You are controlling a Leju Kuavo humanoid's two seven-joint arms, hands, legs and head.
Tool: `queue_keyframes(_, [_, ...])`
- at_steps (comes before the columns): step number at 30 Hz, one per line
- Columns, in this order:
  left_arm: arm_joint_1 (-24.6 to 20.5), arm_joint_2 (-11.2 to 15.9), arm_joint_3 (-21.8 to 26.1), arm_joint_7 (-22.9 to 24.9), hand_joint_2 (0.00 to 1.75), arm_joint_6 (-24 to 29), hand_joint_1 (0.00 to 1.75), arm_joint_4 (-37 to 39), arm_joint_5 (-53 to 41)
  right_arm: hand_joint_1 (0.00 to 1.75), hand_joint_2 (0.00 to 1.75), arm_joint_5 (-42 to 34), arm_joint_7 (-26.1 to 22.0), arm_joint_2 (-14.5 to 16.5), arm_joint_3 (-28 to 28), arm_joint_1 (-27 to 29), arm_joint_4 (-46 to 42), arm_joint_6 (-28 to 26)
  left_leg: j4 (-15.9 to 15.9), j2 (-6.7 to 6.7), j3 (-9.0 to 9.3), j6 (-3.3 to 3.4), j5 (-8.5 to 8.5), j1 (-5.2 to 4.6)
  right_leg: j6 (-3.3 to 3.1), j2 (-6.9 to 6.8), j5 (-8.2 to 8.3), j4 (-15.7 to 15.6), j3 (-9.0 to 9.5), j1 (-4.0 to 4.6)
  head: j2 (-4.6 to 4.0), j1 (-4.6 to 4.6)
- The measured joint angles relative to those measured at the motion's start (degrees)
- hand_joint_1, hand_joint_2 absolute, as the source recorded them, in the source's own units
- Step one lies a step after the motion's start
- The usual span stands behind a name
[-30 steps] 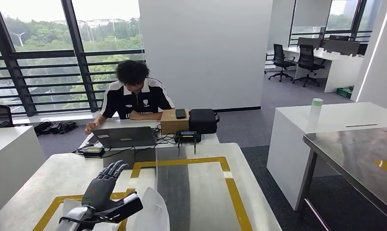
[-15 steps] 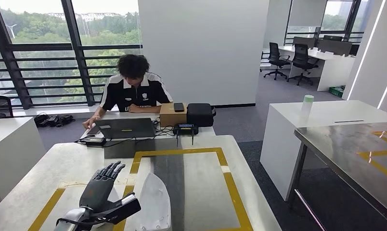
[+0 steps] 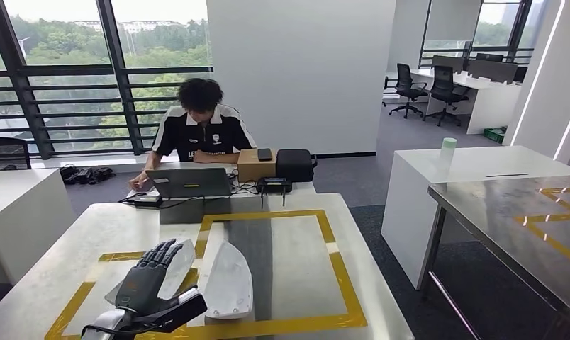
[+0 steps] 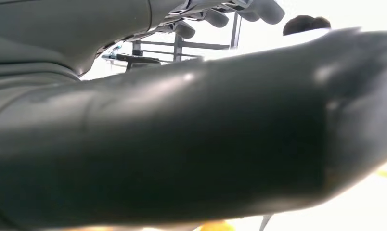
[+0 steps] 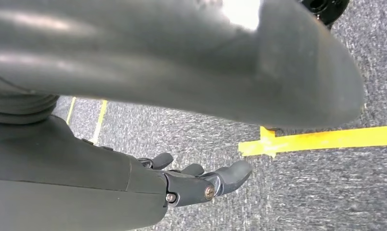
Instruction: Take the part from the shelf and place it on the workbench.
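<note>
Two pale parts point(image 3: 227, 283) on taped workbench point(image 3: 289, 262)

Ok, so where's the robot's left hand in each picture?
Head view: the left hand is low on the left, fingers spread over a white part.
Left wrist view: the same hand is very close, its thick thumb lying across the middle.
Right wrist view: that is the right hand instead, over grey carpet.
Shared landmark: the person's dark hair.
</note>
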Motion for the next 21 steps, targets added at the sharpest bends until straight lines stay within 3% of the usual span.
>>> queue_keyframes(2, [-0.1, -0.1, 0.0, 0.1, 0.0, 0.1, 0.0, -0.1, 0.0, 0.0, 0.0, 0.0, 0.0, 0.0, -0.1, 0.0, 0.0, 0.0, -0.8, -0.08, -0.19, 1.0, 0.24, -0.42, 0.84, 0.07, 0.9, -0.3, -0.15, -0.2, 0.0, 0.18])
queue_keyframes(4, [-0.3, -0.2, 0.0, 0.2, 0.0, 0.0, 0.0, -0.2, 0.0, 0.0, 0.0, 0.0, 0.1, 0.1, -0.1, 0.1, 0.0, 0.0, -1.1, 0.19, -0.84, 2.18, 1.17, -0.52, 1.42, 0.1, -0.03, 0.5, -0.88, -0.45, -0.01, 0.27])
queue_keyframes(6, [-0.5, -0.2, 0.0, 0.4, 0.0, 0.0, 0.0, -0.4, 0.0, 0.0, 0.0, 0.1, 0.2, 0.2, -0.1, 0.1, 0.0, 0.1, -1.2, 0.37, -1.88, 3.16, 2.35, -0.58, 1.53, 0.03, -4.78, 5.4, -2.75, -0.47, -0.01, 0.36])
queue_keyframes(8, [-0.4, -0.2, 0.0, 0.5, 0.0, 0.0, 0.0, -0.6, 0.0, 0.0, 0.0, 0.1, 0.2, 0.3, -0.1, 0.0, 0.0, 0.2, -1.1, 0.36, -3.18, 3.59, 3.37, -0.96, 1.32, 0.0, -9.49, 12.7, -4.61, -0.23, 0.0, 0.48])
queue_keyframes(9, [-0.3, -0.2, 0.0, 0.5, 0.0, 0.0, 0.0, -0.6, 0.0, 0.0, 0.0, 0.1, 0.1, 0.3, -0.1, 0.0, 0.0, 0.2, -1.1, 0.37, -3.81, 3.67, 3.83, -1.19, 1.07, 0.01, -10.19, 15.0, -4.72, 0.0, 0.0, 0.5])
queue_keyframes(10, [-0.2, -0.1, 0.0, 0.5, 0.0, 0.0, 0.0, -0.6, 0.0, 0.0, 0.0, 0.2, 0.1, 0.3, -0.1, 0.0, 0.0, 0.1, -1.0, 0.38, -4.41, 3.74, 4.26, -1.39, 0.7, 0.02, -9.71, 15.3, -3.89, 0.32, 0.0, 0.55])
queue_keyframes(12, [-0.1, 0.0, 0.0, 0.5, 0.0, 0.0, 0.0, -0.6, 0.0, 0.0, 0.0, 0.2, 0.0, 0.2, -0.1, 0.0, 0.0, 0.0, -0.9, 0.39, -5.41, 3.74, 5.02, -1.63, -0.28, 0.04, -7.12, 10.1, 0.71, 1.19, 0.0, 0.68])
queue_keyframes(14, [-0.1, 0.1, 0.0, 0.4, 0.0, 0.0, 0.0, -0.9, 0.0, 0.0, 0.0, 0.3, 0.0, 0.1, -0.1, -0.1, 0.0, 0.0, -1.0, 0.52, -6.05, 3.52, 5.73, -1.67, -1.36, 0.08, -6.31, 2.6, 5.75, 2.01, 0.0, 0.82])
queue_keyframes(15, [-0.1, 0.1, 0.0, 0.4, 0.0, 0.0, 0.0, -1.0, 0.0, 0.0, 0.0, 0.3, 0.0, 0.0, -0.1, -0.1, 0.0, 0.0, -1.0, 0.59, -6.21, 3.28, 6.1, -1.61, -1.75, 0.1, -6.38, 0.2, 7.06, 2.29, 0.01, 0.97])
queue_keyframes(16, [-0.1, 0.1, 0.0, 0.4, 0.0, 0.0, 0.0, -1.0, 0.0, 0.0, 0.0, 0.3, 0.0, -0.1, -0.1, -0.2, 0.0, 0.0, -1.1, 0.65, -6.35, 3.0, 6.5, -1.5, -2.02, 0.11, -6.55, -0.7, 7.42, 2.47, 0.01, 1.09])
queue_keyframes(19, [0.0, 0.4, 0.0, 0.3, 0.0, -0.1, 0.0, -1.2, 0.1, 0.0, 0.0, 0.4, 0.0, -0.2, -0.1, -0.2, 0.0, -0.1, -1.2, 0.47, -6.8, 2.03, 6.89, -1.41, -2.5, -0.03, -4.96, -2.0, 7.16, 2.25, 0.01, 1.3])
queue_keyframes(21, [-0.1, 0.8, 0.0, 0.3, 0.0, -0.1, 0.0, -1.3, 0.1, 0.0, 0.0, 0.5, 0.0, -0.2, -0.2, -0.2, 0.0, -0.2, 1.8, 0.23, -8.12, 1.25, 3.93, -1.31, -2.77, -0.2, -3.8, -2.7, 6.73, 1.8, 0.01, 1.31])
